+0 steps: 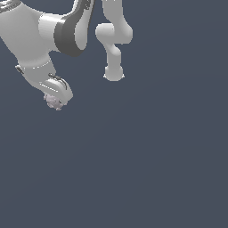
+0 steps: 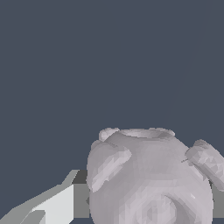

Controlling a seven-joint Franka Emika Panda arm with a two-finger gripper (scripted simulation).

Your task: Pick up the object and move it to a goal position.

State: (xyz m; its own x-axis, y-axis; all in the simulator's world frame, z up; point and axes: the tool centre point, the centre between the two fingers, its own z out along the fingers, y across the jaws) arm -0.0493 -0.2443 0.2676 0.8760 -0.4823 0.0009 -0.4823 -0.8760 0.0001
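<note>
The object (image 1: 54, 102) is a small lumpy, pale pinkish-grey ball at the tip of my white gripper (image 1: 57, 99), at the exterior view's upper left. In the wrist view the object (image 2: 151, 179) fills the space between my fingers (image 2: 57, 205), with one finger pressed against each side of it. The gripper is shut on it. The fingertips themselves are mostly hidden behind the object in both views.
The arm's white base column (image 1: 114, 71) stands on the plain dark grey-blue floor (image 1: 142, 160) at the exterior view's upper middle. The arm's links (image 1: 67, 31) arch across the top left.
</note>
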